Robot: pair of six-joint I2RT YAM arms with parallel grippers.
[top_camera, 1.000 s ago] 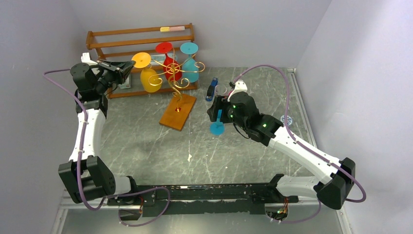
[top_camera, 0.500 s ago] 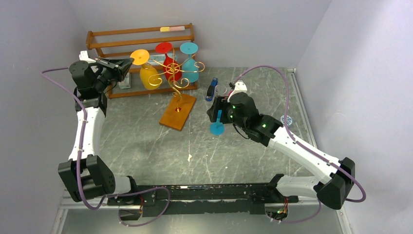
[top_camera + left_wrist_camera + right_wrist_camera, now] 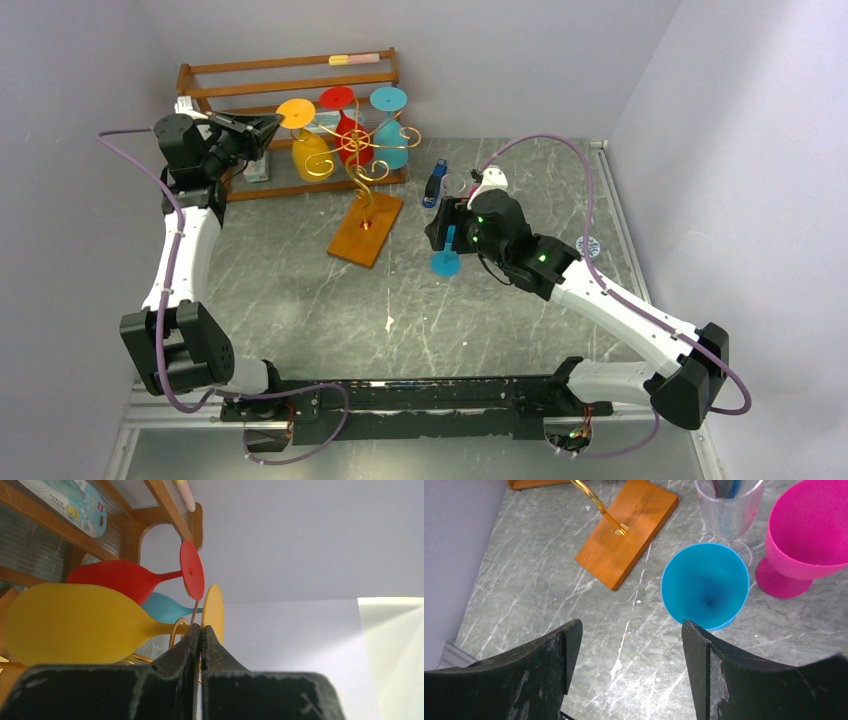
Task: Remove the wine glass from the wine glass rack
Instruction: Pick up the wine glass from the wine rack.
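The wine glass rack (image 3: pixel 366 228) is a gold wire tree on an orange-brown base, with three glasses hanging bowl down from its arms. These are a yellow wine glass (image 3: pixel 310 158), a red one (image 3: pixel 349 140) and a teal one (image 3: pixel 392 146). My left gripper (image 3: pixel 272 124) is shut on the rim of the yellow glass's foot (image 3: pixel 213 611), and a thin pale edge shows between the closed fingertips (image 3: pixel 192 635). The gold wire loops around the yellow stem. My right gripper (image 3: pixel 630 630) hangs open and holds nothing above the table, close to an upright blue glass (image 3: pixel 705 592).
A brown slatted wooden shelf (image 3: pixel 290 75) stands against the back wall behind the glasses. Next to the blue glass stand a pink glass (image 3: pixel 809 535) and a clear glass (image 3: pixel 729 505). The rack's base (image 3: pixel 626 540) lies to their left.
My left gripper has moved back and slightly right, and the yellow glass's foot and bowl shifted with it. The right arm has not moved.
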